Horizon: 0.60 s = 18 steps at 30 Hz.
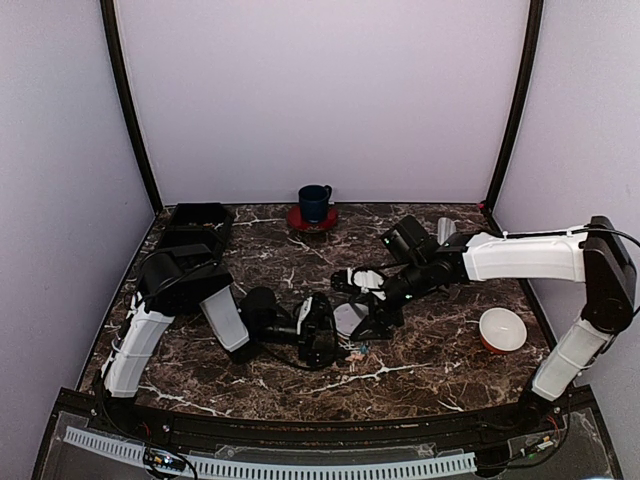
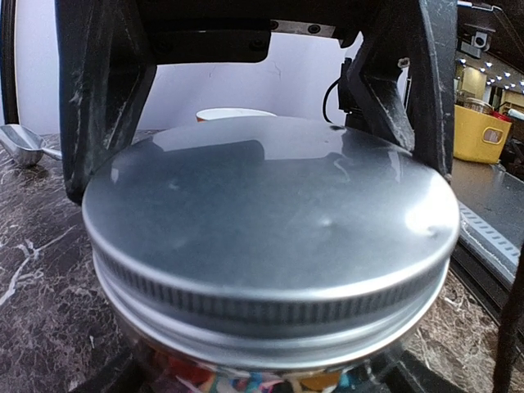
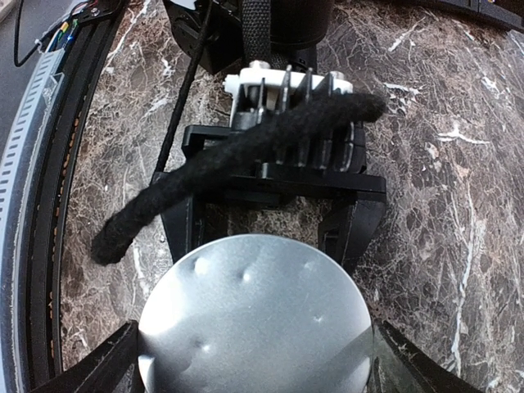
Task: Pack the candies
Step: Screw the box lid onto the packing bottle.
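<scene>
Plainly the candies [image 2: 209, 377], light loose beads, sit in a slick, breakable clear jar [image 2: 332, 381] clasped by the left claw [image 3: 270, 233], the ribbed rim of its metal lid [image 2: 270, 213] the surest hold, though whether the straddling right claw [image 3: 258, 360] pinches it is unclear.

Dark marbled worktop [image 1: 300, 385] on my screen, veined in white. At the middle of its far edge I see a blue mug [image 1: 315, 202] standing upright on a red saucer [image 1: 300, 222]. In the far left corner sits a black tray [image 1: 200, 222], lying lengthwise along the left edge. Near the right edge there's a white bowl [image 1: 502, 330], reddish on the outside, upright and on its own. Toward the far right corner I pick out a metal scoop [image 1: 446, 230], only partly in sight. A white slotted strip [image 1: 270, 465] runs along below the near edge. Off the worktop, the left wrist view shows a yellow bin [image 2: 479, 131].
</scene>
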{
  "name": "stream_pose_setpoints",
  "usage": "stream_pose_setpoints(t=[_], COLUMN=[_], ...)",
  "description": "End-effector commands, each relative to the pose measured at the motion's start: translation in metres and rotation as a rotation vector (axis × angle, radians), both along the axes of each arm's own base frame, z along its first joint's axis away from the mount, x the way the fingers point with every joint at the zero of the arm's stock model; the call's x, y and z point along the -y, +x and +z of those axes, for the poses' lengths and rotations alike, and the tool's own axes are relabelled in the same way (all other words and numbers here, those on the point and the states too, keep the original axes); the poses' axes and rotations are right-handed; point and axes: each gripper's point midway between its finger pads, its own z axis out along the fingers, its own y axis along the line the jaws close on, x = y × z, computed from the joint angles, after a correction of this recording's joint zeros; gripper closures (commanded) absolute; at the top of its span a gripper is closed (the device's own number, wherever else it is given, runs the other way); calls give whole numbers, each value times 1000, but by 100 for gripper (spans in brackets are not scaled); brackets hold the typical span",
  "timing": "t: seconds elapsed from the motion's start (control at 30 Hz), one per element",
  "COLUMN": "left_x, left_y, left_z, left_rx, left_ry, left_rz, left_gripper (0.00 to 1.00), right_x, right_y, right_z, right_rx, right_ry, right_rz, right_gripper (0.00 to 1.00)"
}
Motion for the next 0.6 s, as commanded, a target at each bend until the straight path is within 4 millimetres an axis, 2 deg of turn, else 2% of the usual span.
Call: stream_pose_setpoints(t=[0.0, 0.17, 0.2, 0.47, 0.57], left_x=[-13, -19, -21, -32, -32], left_y=[2, 25, 29, 50, 54], left_z=[-40, -39, -39, -29, -29], left_rx=[-122, -88, -85, -63, -40], left_ry=[112, 122, 125, 114, 133], left_rz=[63, 222, 252, 424, 466], left_gripper=[19, 19, 19, 19, 19], right_x=[-4, 0, 1, 4, -1], right_y=[2, 20, 22, 41, 48], right_z=[6, -3, 6, 19, 23], right_rx=[-10, 14, 31, 65, 75], right_ry=[18, 12, 40, 114, 132], right_rz=[-39, -181, -205, -449, -544], right_gripper=[20, 22, 22, 22, 21])
